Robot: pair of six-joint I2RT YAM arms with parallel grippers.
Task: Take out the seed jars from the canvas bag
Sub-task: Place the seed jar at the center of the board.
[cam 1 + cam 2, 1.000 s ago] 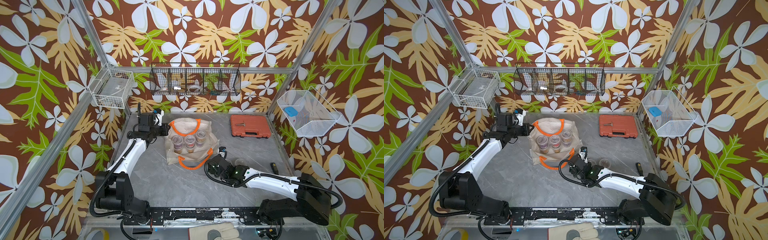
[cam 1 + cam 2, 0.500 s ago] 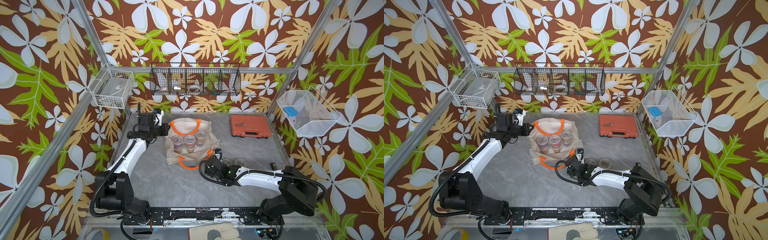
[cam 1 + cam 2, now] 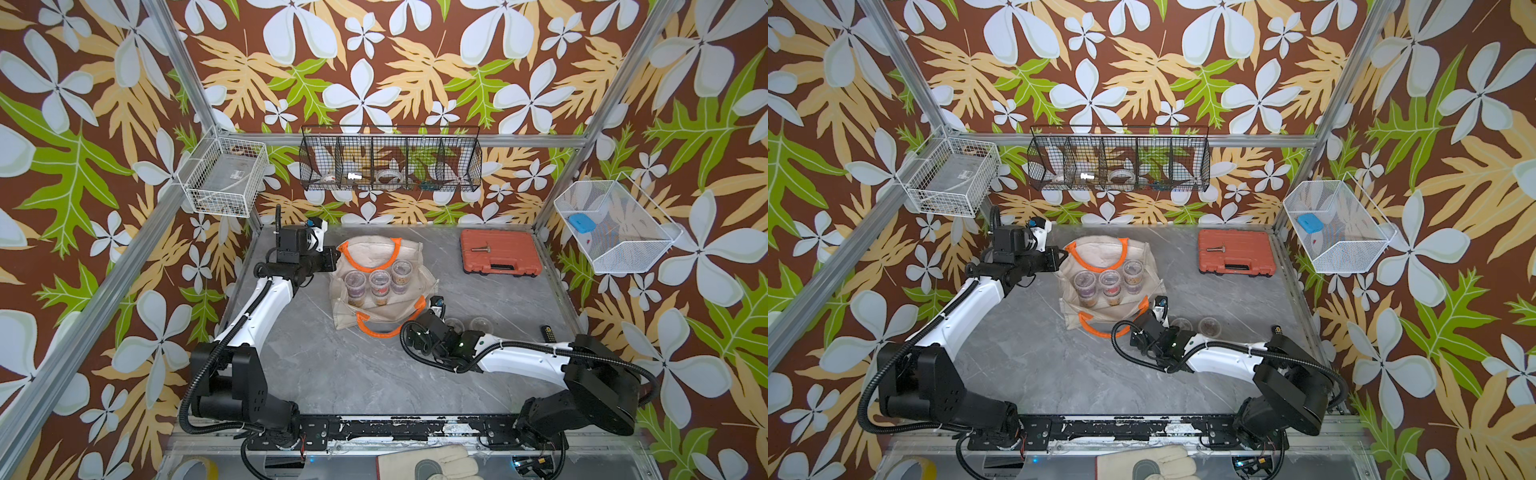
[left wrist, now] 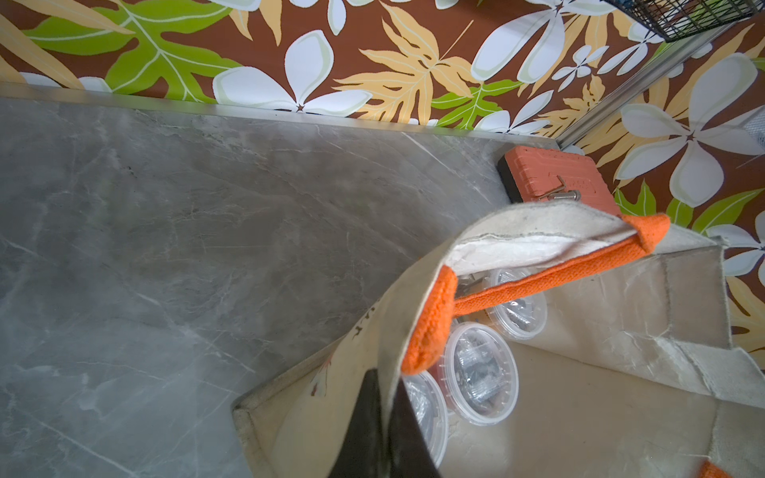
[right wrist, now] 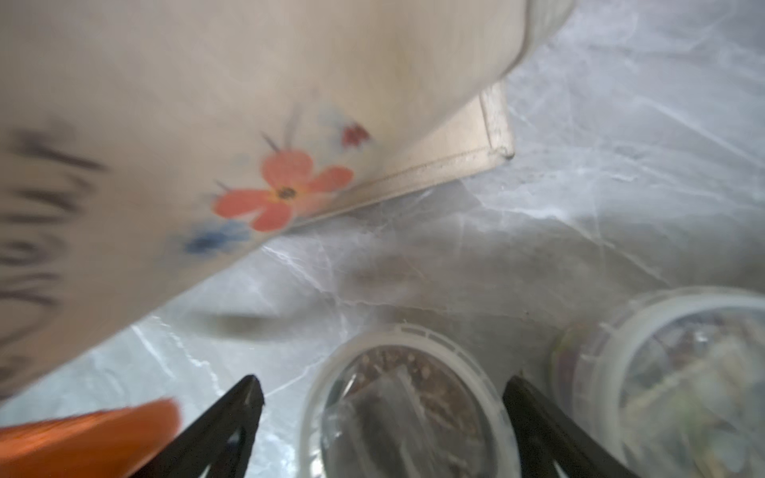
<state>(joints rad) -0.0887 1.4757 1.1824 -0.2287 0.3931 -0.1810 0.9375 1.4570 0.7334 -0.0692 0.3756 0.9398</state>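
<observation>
The canvas bag (image 3: 417,259) stands mid-table with its mouth held wide, and three seed jars (image 3: 379,284) stand in a row inside it. My left gripper (image 3: 334,258) is shut on the bag's rim beside an orange handle; in the left wrist view its fingers (image 4: 372,418) pinch the cloth. Three more jars (image 3: 480,324) stand on the table right of the bag. My right gripper (image 5: 383,385) is open around the nearest jar (image 5: 410,414), which rests on the table. The other jars are just beside it.
An orange-red tool case (image 3: 500,251) lies at the back right. A small black object (image 3: 547,332) sits near the right edge. Wire baskets (image 3: 390,160) hang on the walls. A glove (image 3: 428,467) lies below the front rail.
My right gripper has opened. The left arm still grips the bag rim and has not moved.
</observation>
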